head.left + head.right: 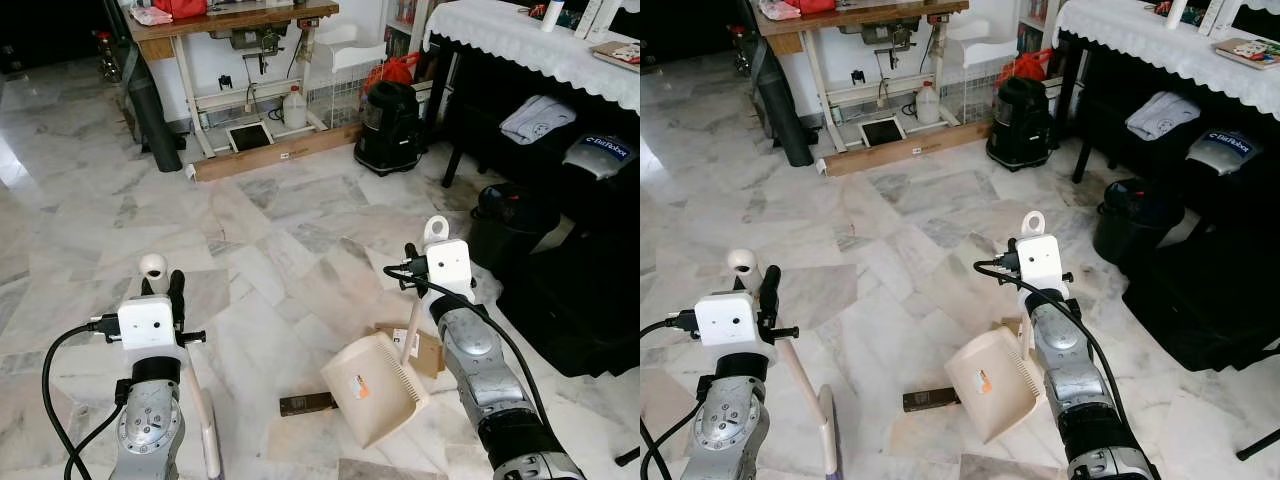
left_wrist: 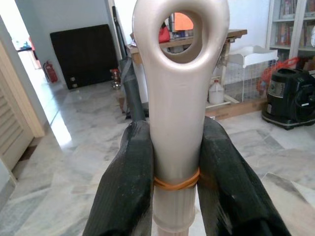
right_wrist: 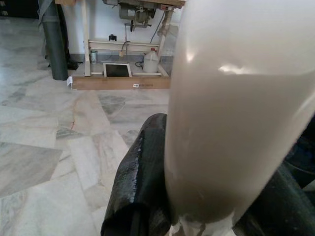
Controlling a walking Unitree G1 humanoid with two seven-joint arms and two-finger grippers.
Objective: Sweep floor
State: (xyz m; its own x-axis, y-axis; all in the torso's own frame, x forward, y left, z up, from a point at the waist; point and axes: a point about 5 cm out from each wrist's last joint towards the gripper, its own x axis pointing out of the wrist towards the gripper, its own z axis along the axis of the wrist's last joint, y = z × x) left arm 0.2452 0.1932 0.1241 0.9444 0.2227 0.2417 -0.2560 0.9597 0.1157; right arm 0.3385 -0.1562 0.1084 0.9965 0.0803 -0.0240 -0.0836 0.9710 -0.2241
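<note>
Jaws on both arms are clamped on handles. Head view: left gripper [image 1: 165, 285] pinches the cream plastic broom handle [image 1: 153, 268] near its looped top, and right gripper [image 1: 425, 255] pinches the upright handle of the cream plastic dustpan [image 1: 375, 388], which sits on the grey marble floor [image 1: 270, 230] beside a small dark flat object [image 1: 307, 403]. Left wrist: black fingers [image 2: 125, 182] squeeze the handle just under its loop, by an orange rubber band [image 2: 175, 184]. Right wrist: the dustpan handle [image 3: 236, 108] sits tight between the fingers [image 3: 140, 182].

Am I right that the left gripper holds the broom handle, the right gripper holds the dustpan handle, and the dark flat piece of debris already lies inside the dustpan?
Not quite. The left gripper does clamp the broom handle, and the right gripper holds the dustpan by its handle. But the dark flat piece of debris lies on the marble floor beside the pan's mouth, toward the robot's left, as the left eye view shows.
</note>
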